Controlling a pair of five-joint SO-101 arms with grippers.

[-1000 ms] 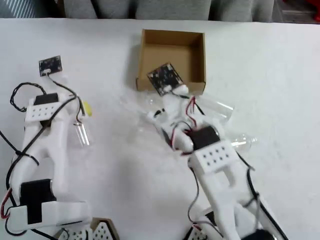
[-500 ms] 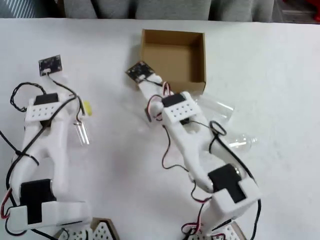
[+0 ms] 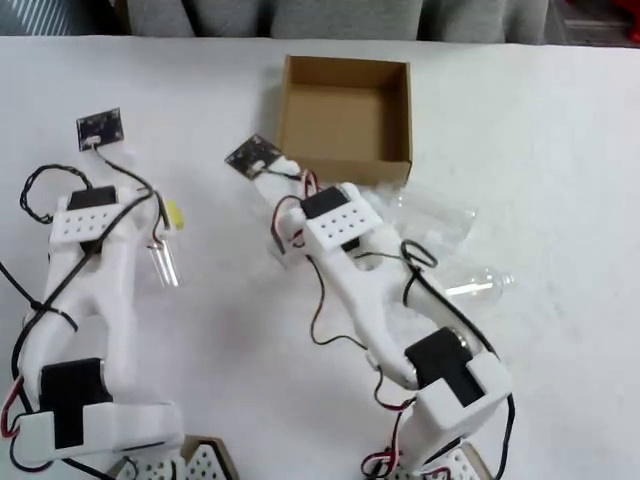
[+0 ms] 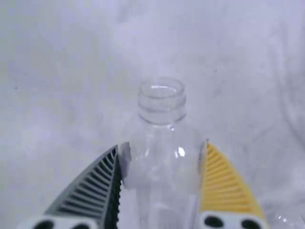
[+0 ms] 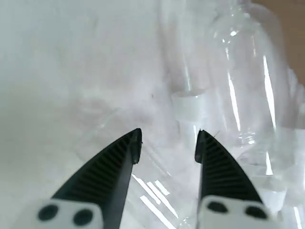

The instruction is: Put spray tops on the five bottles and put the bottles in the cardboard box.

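The white, wrinkled desk (image 3: pixel 560 140) carries a square, open-topped brown cardboard box (image 3: pixel 345 125) at its far middle. Clear plastic bottles (image 3: pixel 478 286) lie near the box's front. The left jaws clench a clear, open-necked bottle (image 4: pixel 162 143). The right jaws, spread apart above lying bottles, have swung leftward from the box.

Clear bottle (image 4: pixel 162 157), brown box (image 3: pixel 345 120), white table (image 3: pixel 560 150)

Right gripper (image 5: pixel 167 143): we log parted jaws, a white cap (image 5: pixel 188 106) just ahead of the gap, and clear bottles (image 5: pixel 240 71) crowding beyond. Left gripper (image 4: pixel 161 164): we log bare tabletop (image 4: pixel 62 71) ahead, past its clamped bottle (image 4: pixel 162 114).
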